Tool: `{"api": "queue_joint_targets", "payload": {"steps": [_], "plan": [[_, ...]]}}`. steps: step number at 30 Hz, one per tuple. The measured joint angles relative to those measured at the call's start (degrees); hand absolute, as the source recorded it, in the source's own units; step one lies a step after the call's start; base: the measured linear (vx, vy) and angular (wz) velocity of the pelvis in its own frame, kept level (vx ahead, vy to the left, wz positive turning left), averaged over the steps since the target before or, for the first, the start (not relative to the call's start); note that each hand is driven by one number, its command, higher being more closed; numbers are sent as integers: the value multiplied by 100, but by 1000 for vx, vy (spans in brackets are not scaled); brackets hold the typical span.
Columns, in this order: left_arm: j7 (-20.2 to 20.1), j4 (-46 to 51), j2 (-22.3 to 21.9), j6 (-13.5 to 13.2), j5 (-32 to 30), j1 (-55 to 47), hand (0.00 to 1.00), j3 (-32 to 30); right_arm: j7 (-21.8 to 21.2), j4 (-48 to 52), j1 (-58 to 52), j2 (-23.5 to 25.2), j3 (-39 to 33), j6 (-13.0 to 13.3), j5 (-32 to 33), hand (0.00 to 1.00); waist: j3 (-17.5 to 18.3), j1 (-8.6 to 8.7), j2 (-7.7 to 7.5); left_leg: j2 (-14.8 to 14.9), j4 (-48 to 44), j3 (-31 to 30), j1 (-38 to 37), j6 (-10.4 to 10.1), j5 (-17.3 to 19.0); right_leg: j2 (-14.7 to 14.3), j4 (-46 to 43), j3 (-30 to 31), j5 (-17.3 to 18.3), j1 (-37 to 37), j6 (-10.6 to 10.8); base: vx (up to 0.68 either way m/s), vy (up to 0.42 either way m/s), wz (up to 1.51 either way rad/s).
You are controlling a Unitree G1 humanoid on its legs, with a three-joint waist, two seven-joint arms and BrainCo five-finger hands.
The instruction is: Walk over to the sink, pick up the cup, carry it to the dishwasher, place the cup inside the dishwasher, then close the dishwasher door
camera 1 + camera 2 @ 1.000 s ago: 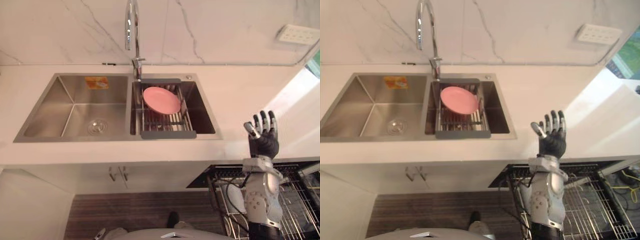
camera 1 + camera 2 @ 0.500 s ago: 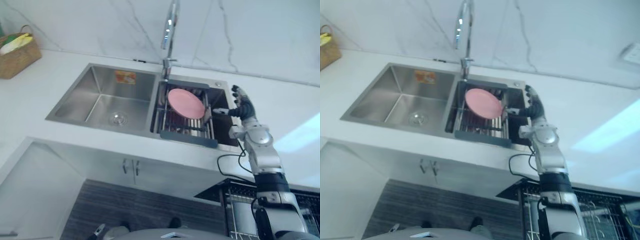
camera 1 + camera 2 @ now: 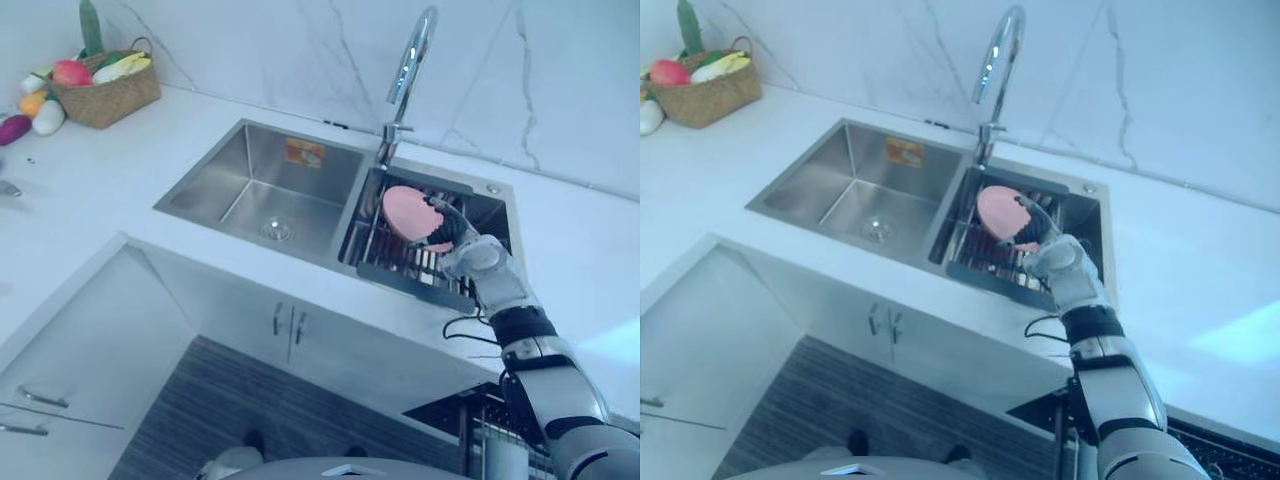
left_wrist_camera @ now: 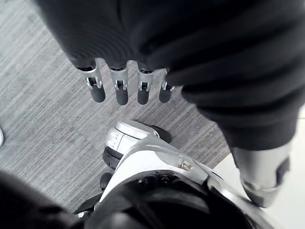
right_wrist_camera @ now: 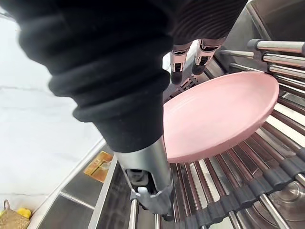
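Moved right hand (image 3: 1058, 265) from over counter (image 3: 90, 190) into sink (image 3: 250, 180), open around pink plate (image 5: 219, 114), grasp pending; left hand (image 4: 119, 90) slack, empty.

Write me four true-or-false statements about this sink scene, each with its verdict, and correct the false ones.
1. A pink plate lies on the rack in the sink's right-hand basin. True.
2. The right hand rests on the counter beside the basket. False: it is reaching over the rack, right at the plate, far from the basket.
3. The basket stands on the counter to the left of the sink, with food in it. True.
4. The left hand holds the plate. False: it hangs over the floor with straight fingers and holds nothing.
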State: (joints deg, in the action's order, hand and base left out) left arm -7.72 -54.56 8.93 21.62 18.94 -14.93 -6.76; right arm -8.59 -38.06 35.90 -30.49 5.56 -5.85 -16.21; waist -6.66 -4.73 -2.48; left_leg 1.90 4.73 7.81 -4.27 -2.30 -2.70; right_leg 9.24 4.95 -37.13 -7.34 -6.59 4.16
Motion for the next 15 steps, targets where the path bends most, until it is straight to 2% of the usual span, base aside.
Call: {"api": "queue_joint_targets", "payload": {"steps": [8,11,15], "plan": [[13,4,-2,61,-81,6,0,-72,-2,-402,185,32,229,-4,-155,0,-4,-86,-4,16,-1,174,-5,0,-46,52,4,-162,19,-117,37,28,32,13],[128,4,-2,103,-109,11,0,-109,-2,-632,322,49,295,-56,-219,0,-9,-111,-1,22,0,170,-4,-1,-47,49,-2,-200,19,-125,38,59,23,2],[141,6,-1,171,-104,23,0,-206,146,-1037,417,72,295,-108,-226,0,-32,-159,-27,22,2,153,12,-15,-60,52,-27,-291,19,-142,39,51,24,6]]}}
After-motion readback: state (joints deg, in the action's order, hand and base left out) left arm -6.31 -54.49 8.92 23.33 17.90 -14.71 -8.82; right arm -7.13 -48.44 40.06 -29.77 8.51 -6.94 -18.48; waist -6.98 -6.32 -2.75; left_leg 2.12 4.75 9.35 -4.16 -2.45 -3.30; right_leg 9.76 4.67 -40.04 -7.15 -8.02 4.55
